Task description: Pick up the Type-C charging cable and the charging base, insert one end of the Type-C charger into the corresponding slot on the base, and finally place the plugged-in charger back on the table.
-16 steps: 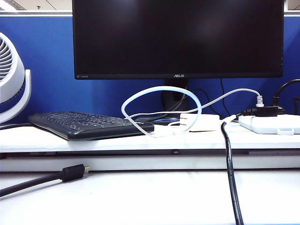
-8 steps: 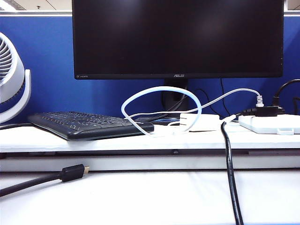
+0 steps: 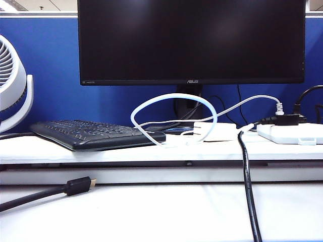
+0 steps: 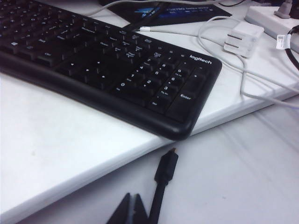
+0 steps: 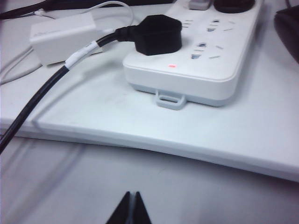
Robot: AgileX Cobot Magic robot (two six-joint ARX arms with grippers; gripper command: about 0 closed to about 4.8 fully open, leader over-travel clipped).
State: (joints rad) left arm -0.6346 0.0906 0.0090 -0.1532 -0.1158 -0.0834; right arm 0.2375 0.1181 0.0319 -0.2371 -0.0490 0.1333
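The Type-C charging cable [image 3: 174, 95] stands in a tall white loop on the raised shelf of the table [image 3: 161, 212], and its end drops beside the charging base [image 3: 214, 131]. In the left wrist view the cable [image 4: 199, 35] curls round the base [image 4: 243, 38], whose two prongs show. Whether they are joined I cannot tell. My left gripper [image 4: 132, 201] is shut and empty over the lower desk, short of the keyboard's corner. My right gripper [image 5: 131, 198] is shut and empty, low before the shelf edge, with the base [image 5: 63, 36] further off. Neither gripper shows in the exterior view.
A black keyboard [image 3: 96, 133] lies on the shelf at the left, a white power strip [image 3: 290, 133] at the right. A thick black cable [image 3: 248, 191] hangs from the strip over the lower desk. A black gold-tipped plug [image 4: 168, 163] lies beside my left gripper. A monitor [image 3: 192, 40] and a fan [image 3: 12, 85] stand behind.
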